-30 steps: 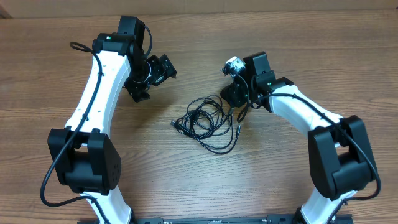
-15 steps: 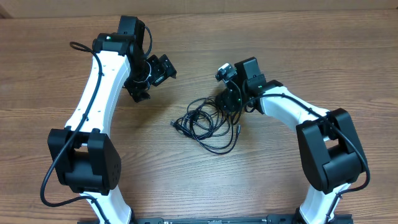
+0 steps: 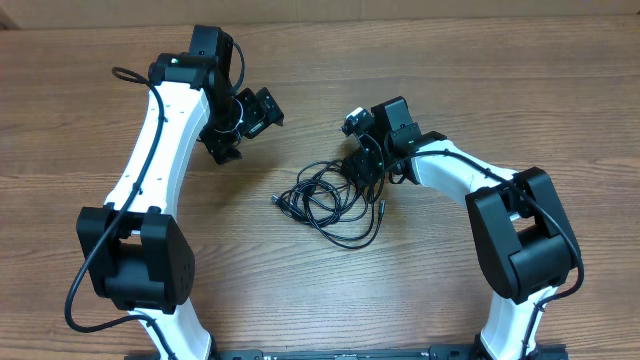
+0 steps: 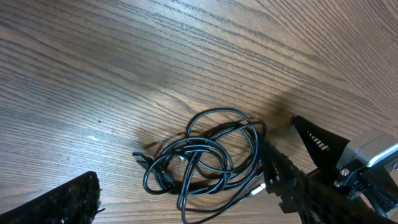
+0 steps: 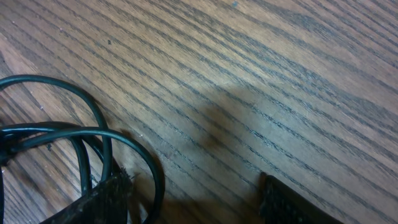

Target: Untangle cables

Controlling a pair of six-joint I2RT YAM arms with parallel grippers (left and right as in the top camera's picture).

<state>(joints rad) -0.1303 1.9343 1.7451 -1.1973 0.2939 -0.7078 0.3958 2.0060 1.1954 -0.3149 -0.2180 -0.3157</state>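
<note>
The cables (image 3: pixel 330 195) are one tangle of thin black loops on the wood table, with plug ends at the left (image 3: pixel 278 200) and right (image 3: pixel 382 208). My right gripper (image 3: pixel 362 168) is low at the tangle's upper right edge. In the right wrist view it (image 5: pixel 196 208) is open; one cable loop (image 5: pixel 146 165) curves just inside its left finger, with bare wood between the fingers. My left gripper (image 3: pixel 250 130) is open and empty, raised to the upper left of the tangle. The left wrist view shows the tangle (image 4: pixel 205 155), a silver plug tip (image 4: pixel 258 186) and the right gripper's fingers (image 4: pixel 298 162).
The wood table (image 3: pixel 450 290) carries only the tangle. Thick black wires run along both white arms (image 3: pixel 150 170), (image 3: pixel 480 180). A light wall strip runs along the far table edge (image 3: pixel 320 12).
The right arm has swung left and down, bringing its gripper from beside the tangle onto its upper right edge. The left arm has not moved, but the cables have shifted slightly left.
</note>
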